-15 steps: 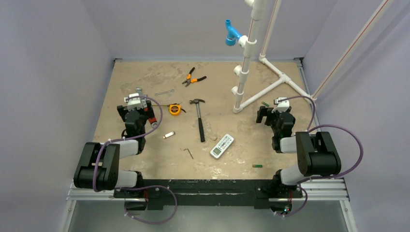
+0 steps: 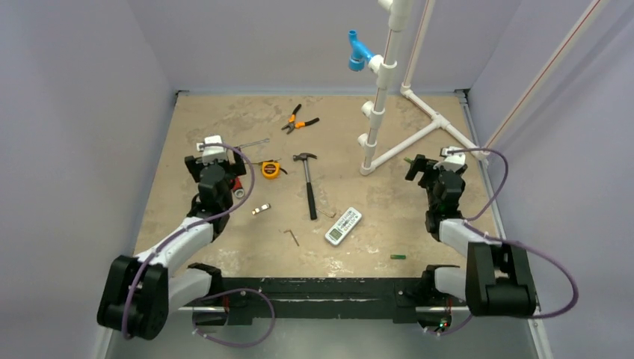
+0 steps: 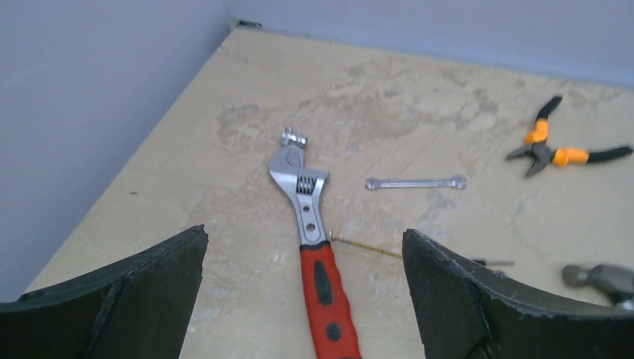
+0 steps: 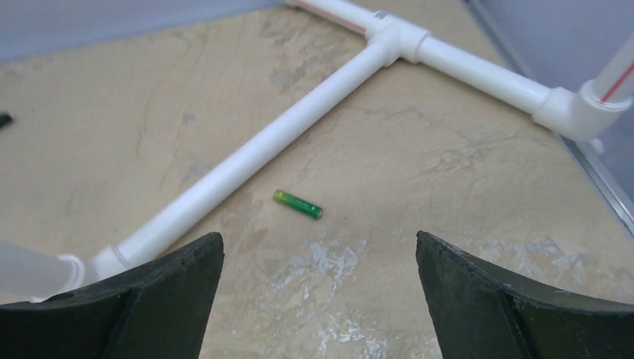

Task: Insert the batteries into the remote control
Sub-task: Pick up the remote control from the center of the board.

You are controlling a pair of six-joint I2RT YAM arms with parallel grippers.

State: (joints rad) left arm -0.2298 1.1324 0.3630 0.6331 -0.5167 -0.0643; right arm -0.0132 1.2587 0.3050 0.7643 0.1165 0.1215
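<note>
left gripper (image 3: 303, 239): jaws wide apart, nothing held; it hangs over the adjustable wrench (image 3: 312, 224), whose red handle runs back between the fingers.
risk at left claw: well apart from every task item; closing here would take nothing.
remote control (image 2: 343, 225): lying flat, to the right of the left claw and nearer the arm bases, well apart from both claws; display side up, battery door not seen.
risk at remote: judged it must be turned over first; slim and flat, it may slide rather than lift.
near battery (image 2: 398, 256): right of the remote, well behind the right claw, toward the bases.
far battery (image 4: 297, 203): ahead of the right claw, within the span of its fingers, near the white pipe frame (image 4: 247, 161) but apart from it.
right gripper (image 4: 318, 239): jaws wide apart, empty.
risk at right claw: the round cell may roll off on contact; a finger may strike the pipe close by.
count: adjustable wrench one; small spanner (image 3: 416, 182) one; silver clip (image 2: 260, 209) one; tape measure (image 2: 270, 169) one; hex key (image 2: 291, 236) one; pliers (image 3: 549, 149) one; hammer (image 2: 308, 187) one; remote control one; batteries two; white pipe frame one.
</note>
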